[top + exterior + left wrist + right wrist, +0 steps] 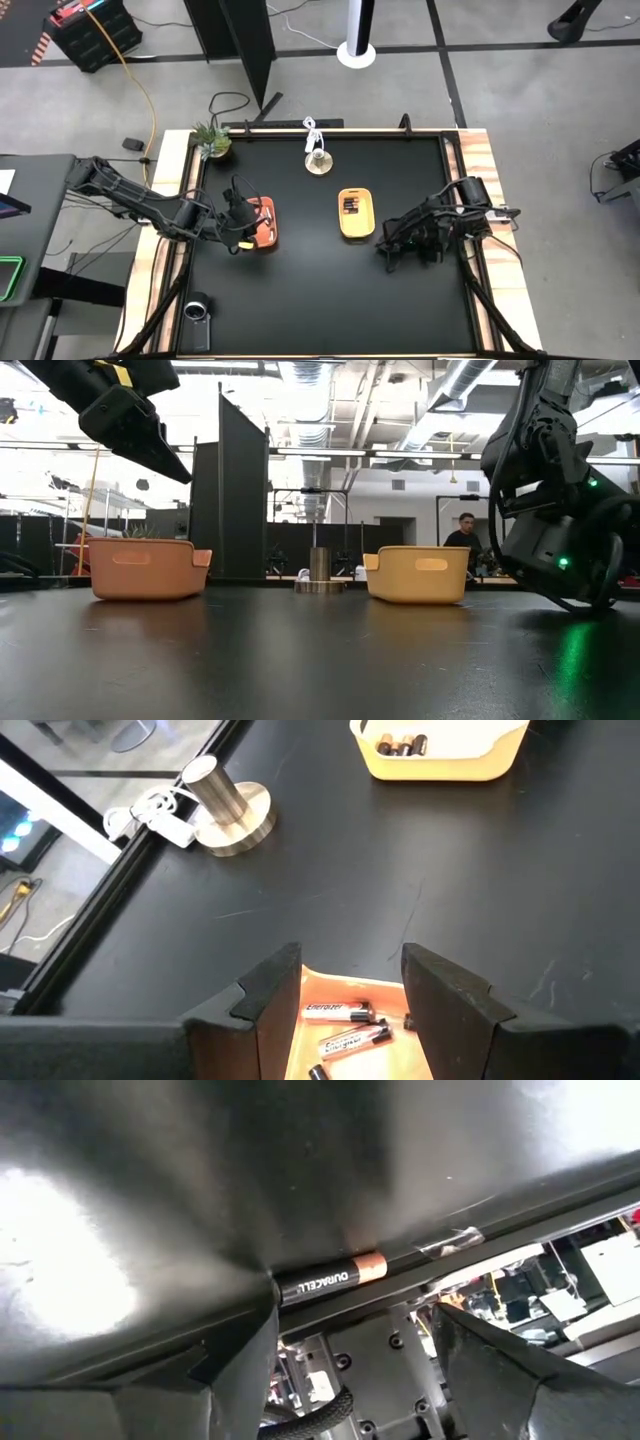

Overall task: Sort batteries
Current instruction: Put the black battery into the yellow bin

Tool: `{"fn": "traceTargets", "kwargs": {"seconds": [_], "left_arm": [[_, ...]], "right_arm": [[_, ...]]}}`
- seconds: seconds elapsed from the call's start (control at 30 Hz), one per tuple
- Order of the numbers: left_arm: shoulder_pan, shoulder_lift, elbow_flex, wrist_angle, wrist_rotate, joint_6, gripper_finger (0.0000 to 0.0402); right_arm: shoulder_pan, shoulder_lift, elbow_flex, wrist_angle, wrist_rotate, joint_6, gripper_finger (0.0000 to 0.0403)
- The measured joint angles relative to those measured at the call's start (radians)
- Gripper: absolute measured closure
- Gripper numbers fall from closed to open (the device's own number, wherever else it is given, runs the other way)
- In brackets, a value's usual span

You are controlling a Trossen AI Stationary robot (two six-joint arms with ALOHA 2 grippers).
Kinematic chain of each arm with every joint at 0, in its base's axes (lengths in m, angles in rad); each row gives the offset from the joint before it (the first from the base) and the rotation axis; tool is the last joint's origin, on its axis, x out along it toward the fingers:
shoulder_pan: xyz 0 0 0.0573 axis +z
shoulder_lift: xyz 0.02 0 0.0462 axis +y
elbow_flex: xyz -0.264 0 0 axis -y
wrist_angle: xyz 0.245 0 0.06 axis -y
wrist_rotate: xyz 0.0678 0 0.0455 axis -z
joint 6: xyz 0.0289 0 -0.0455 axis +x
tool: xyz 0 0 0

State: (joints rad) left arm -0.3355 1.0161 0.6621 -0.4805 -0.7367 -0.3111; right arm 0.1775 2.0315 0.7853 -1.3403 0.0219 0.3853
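My left gripper [350, 965] hangs open above the orange tray [266, 224] at the table's left. Between its fingers I see whitish-silver batteries [340, 1012] lying on the tray's floor. The yellow tray [356, 213] stands mid-table with dark batteries [400, 745] inside. Low at the table's right, my right gripper [355, 1315] is open. A black battery with a copper end [325, 1280] lies on the black table just ahead of its fingertips. My right gripper has one fingertip [262, 1312] right at the black battery's dark end [285, 1292]; I cannot tell whether they touch. The battery lies flat on the table, across the gap between the fingers.
A metal cylinder on a round base [318, 160] with a white cord stands at the far middle. A small plant [212, 140] sits in the far left corner, and a dark round object [197, 312] lies near left. A person [463, 535] stands far behind the table.
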Motion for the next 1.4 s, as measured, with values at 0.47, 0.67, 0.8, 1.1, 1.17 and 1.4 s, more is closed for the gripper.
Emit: {"fn": "traceTargets", "kwargs": {"seconds": [0.47,0.67,0.8,1.1,1.17,1.4], "left_arm": [[0.0,0.0,0.0,0.0,0.0,0.0,0.0233],[0.0,0.0,0.0,0.0,-0.001,0.0,0.0233],[0.0,0.0,0.0,0.0,-0.001,0.0,0.0233],[0.0,0.0,0.0,0.0,-0.001,0.0,0.0233],[0.0,0.0,0.0,0.0,-0.001,0.0,0.0233],[0.0,0.0,0.0,-0.001,-0.001,0.0,0.0233]], "right_arm": [[-0.045,0.0,0.002,-0.011,-0.026,-0.105,0.0174],[-0.074,0.0,0.002,-0.016,-0.035,-0.119,0.025],[-0.082,0.0,0.002,-0.018,-0.036,-0.109,0.0293],[-0.065,0.003,0.018,-0.04,-0.035,-0.043,0.0391],[-0.064,-0.011,0.026,-0.057,-0.035,0.005,0.0396],[-0.055,-0.176,0.062,-0.055,-0.073,0.294,0.0334]]}}
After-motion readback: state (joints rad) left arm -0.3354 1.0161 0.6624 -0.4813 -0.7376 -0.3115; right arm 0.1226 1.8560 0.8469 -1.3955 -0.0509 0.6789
